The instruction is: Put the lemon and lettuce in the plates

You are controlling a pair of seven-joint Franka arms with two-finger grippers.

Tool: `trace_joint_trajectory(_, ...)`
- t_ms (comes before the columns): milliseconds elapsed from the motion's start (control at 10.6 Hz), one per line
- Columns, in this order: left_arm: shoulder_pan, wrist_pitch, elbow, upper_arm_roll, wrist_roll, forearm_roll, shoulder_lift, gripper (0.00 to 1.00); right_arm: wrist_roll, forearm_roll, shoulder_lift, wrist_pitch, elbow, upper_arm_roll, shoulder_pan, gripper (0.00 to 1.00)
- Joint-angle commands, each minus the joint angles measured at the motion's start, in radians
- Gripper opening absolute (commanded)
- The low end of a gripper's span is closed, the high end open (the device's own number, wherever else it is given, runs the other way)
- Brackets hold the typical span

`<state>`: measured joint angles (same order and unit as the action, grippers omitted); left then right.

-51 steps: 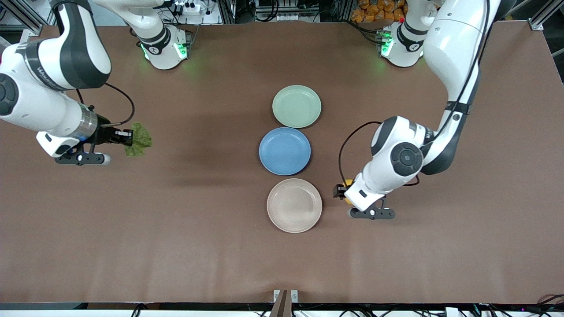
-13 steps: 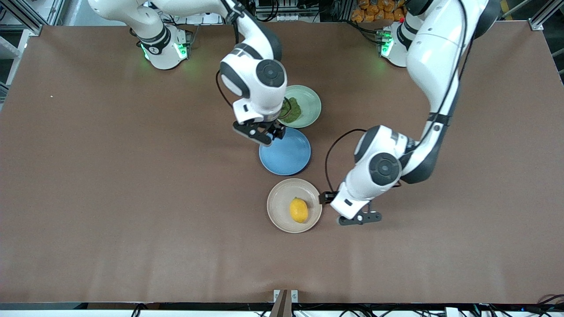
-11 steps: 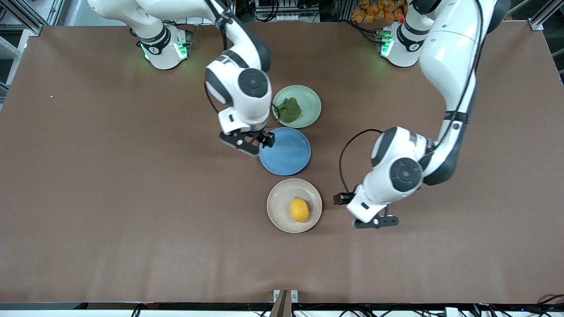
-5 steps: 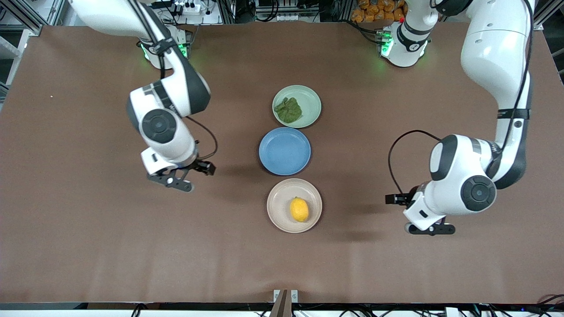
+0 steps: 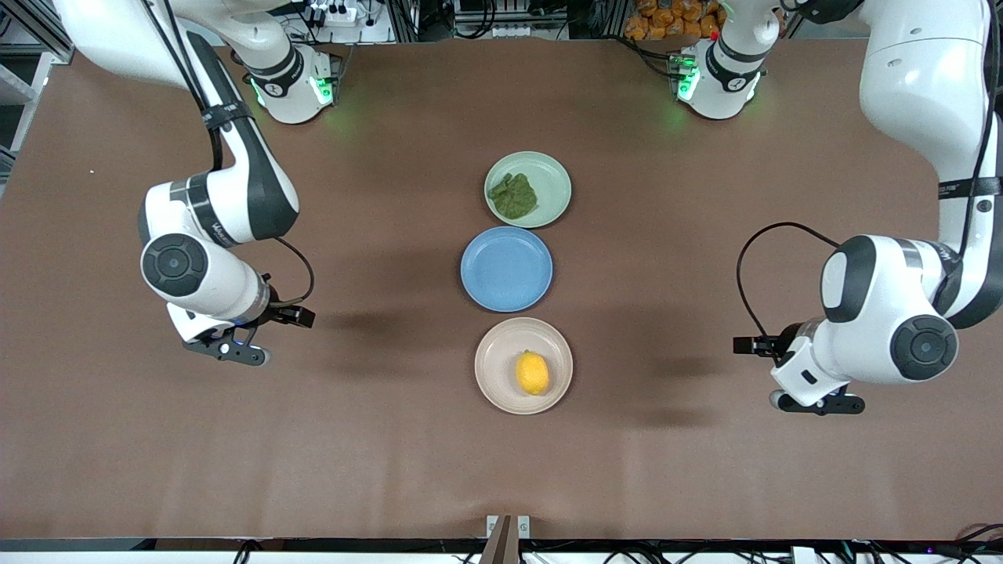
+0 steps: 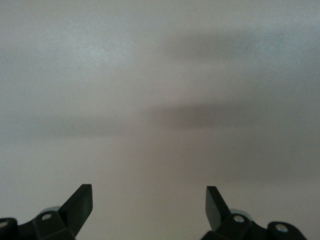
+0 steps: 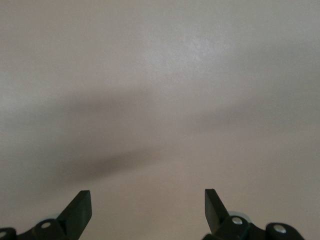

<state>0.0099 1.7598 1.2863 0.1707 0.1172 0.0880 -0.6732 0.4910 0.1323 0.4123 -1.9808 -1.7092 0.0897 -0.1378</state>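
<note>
The lemon (image 5: 533, 373) lies in the beige-pink plate (image 5: 497, 359), the plate nearest the front camera. The lettuce (image 5: 513, 196) lies in the mint green plate (image 5: 553, 182), the plate nearest the robots' bases. My right gripper (image 5: 298, 316) is open and empty over bare table toward the right arm's end; its wrist view (image 7: 148, 196) shows only tabletop between the spread fingers. My left gripper (image 5: 748, 345) is open and empty over bare table toward the left arm's end; its wrist view (image 6: 149, 192) also shows only tabletop.
An empty blue plate (image 5: 507, 269) sits between the two other plates in the middle of the brown table. Both arms hang well apart from the row of plates.
Both arms have swung away from the plates toward their own ends of the table. The lemon and the lettuce stay in their plates.
</note>
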Motion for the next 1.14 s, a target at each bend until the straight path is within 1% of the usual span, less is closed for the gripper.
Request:
trace_joint_trajectory(0, 0.016, -0.011, 0.050, 0.010, -0.008, 0.016, 0.064, 1.00, -0.090, 0.001, -0.117, -0.012, -0.122, 0.054, 0.070, 1.00)
trace_joint_trajectory(95, 0.042, -0.013, 0.053, 0.013, -0.017, 0.012, 0.072, 1.00, -0.100, 0.000, -0.156, -0.009, -0.147, 0.059, 0.082, 1.00)
trace_joint_trajectory(189, 0.047, -0.049, 0.051, 0.015, -0.017, 0.010, 0.087, 1.00, -0.130, -0.005, -0.186, 0.003, -0.150, 0.061, 0.095, 1.00)
trace_joint_trajectory(284, 0.056, -0.072, 0.051, 0.015, -0.016, 0.009, 0.102, 1.00, -0.175, -0.038, -0.226, 0.025, -0.147, 0.061, 0.121, 1.00)
trace_joint_trajectory(379, 0.068, -0.089, 0.051, 0.016, -0.017, 0.009, 0.118, 1.00, -0.251, -0.090, -0.278, 0.043, -0.141, 0.059, 0.162, 1.00)
trace_joint_trajectory(473, 0.070, -0.114, 0.051, 0.016, -0.017, 0.007, 0.138, 1.00, -0.340, -0.111, -0.324, 0.068, -0.130, 0.056, 0.206, 1.00)
trace_joint_trajectory(568, 0.070, -0.135, 0.051, 0.016, -0.007, 0.007, 0.162, 1.00, -0.398, -0.106, -0.357, 0.114, -0.103, 0.047, 0.220, 1.00)
trace_joint_trajectory(663, 0.073, -0.146, 0.060, 0.015, -0.001, 0.009, 0.187, 1.00, -0.414, -0.099, -0.369, 0.150, -0.072, 0.033, 0.221, 1.00)
trace_joint_trajectory(852, 0.071, -0.129, 0.129, 0.001, -0.014, 0.009, 0.260, 1.00, -0.407, -0.095, -0.398, 0.168, -0.015, 0.025, 0.221, 1.00)
trace_joint_trajectory(947, 0.068, -0.093, 0.207, -0.011, -0.014, 0.007, 0.330, 1.00, -0.404, -0.095, -0.406, 0.221, 0.027, 0.022, 0.213, 1.00)
trace_joint_trajectory(1041, 0.053, -0.027, 0.322, -0.035, -0.014, -0.001, 0.422, 1.00, -0.405, -0.097, -0.405, 0.287, 0.092, 0.003, 0.195, 1.00)
